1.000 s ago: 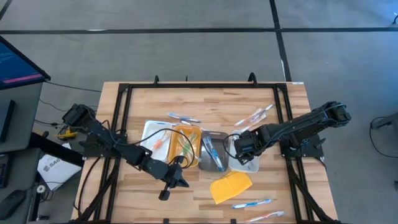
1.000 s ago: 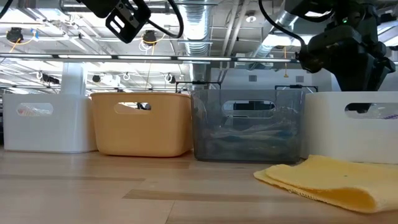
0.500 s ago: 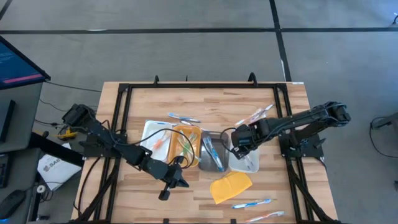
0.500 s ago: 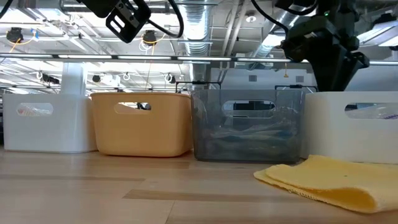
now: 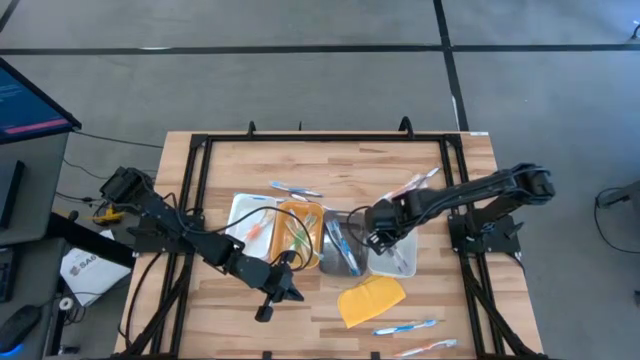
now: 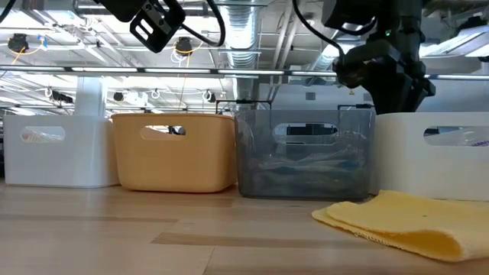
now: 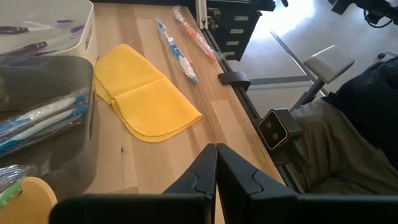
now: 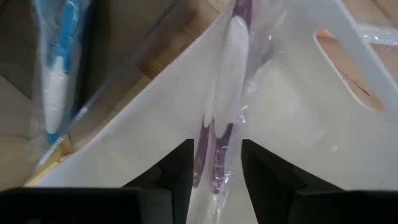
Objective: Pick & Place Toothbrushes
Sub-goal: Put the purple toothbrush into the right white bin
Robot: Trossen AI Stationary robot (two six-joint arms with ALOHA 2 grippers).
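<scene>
My right gripper (image 5: 378, 234) points down over the right white tray (image 5: 402, 266), at the wall next to the grey tray (image 5: 341, 246). It is part open around a purple-and-white toothbrush (image 8: 219, 118) in a clear wrapper. More toothbrushes lie in the trays (image 5: 297, 226) and loose on the table (image 5: 297, 189) (image 5: 408, 186) (image 5: 404, 327). My left gripper (image 5: 276, 296) hangs shut and empty above the table's near part, left of the yellow cloth (image 5: 371, 300). My right gripper has the wrapped toothbrush's purple handle part (image 8: 216, 163) between its two open fingers (image 8: 179, 167), not yet gripped, coming from above and pointing down. The toothbrush runs on past the fingertips over the white tray's wall (image 8: 155, 137). Whether its other end touches the tray, I cannot tell.
Four trays stand side by side mid-table: white (image 5: 240, 212), orange (image 5: 284, 240), grey, white. The left wrist view shows the yellow cloth (image 7: 146, 93) and two wrapped toothbrushes (image 7: 177, 53) beside the table's black frame rail (image 7: 239, 93). Black rails border the table.
My right gripper has gone toward the table's left edge empty, from over the white tray's middle to its wall beside the grey tray. It has rolled a little on the way.
</scene>
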